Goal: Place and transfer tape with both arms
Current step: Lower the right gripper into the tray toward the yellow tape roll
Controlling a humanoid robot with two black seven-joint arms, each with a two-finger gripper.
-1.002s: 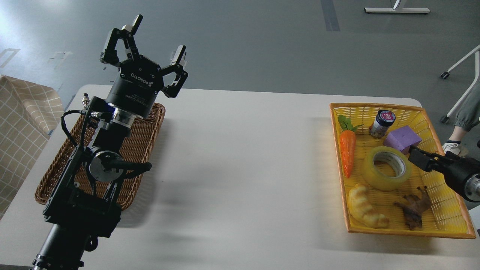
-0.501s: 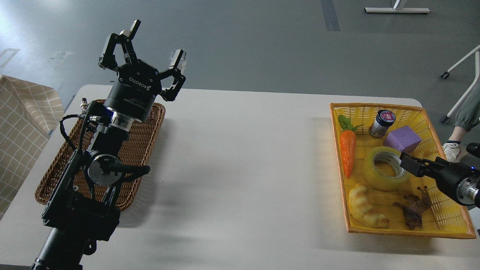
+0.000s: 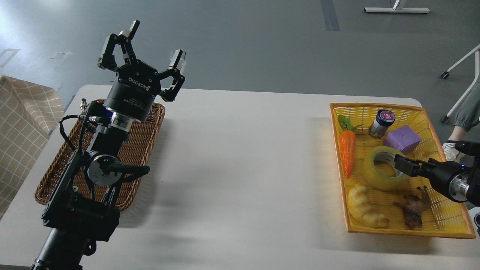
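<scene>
The tape, a wide translucent yellow roll with a white-grey core, lies flat in the yellow basket at the right. My right gripper comes in from the right edge and its tip is over the roll's right rim. It is seen from the side and dark, so its fingers cannot be told apart. My left gripper is open and empty, raised above the far end of the brown wicker basket at the left.
The yellow basket also holds a toy carrot, a small jar, a purple block, a pale croissant toy and a brown figure. A checked cloth hangs at the far left. A person's leg stands at the right.
My right gripper has moved left, from beside the roll's right edge to over its right rim. My left gripper has shifted slightly left and stayed open.
</scene>
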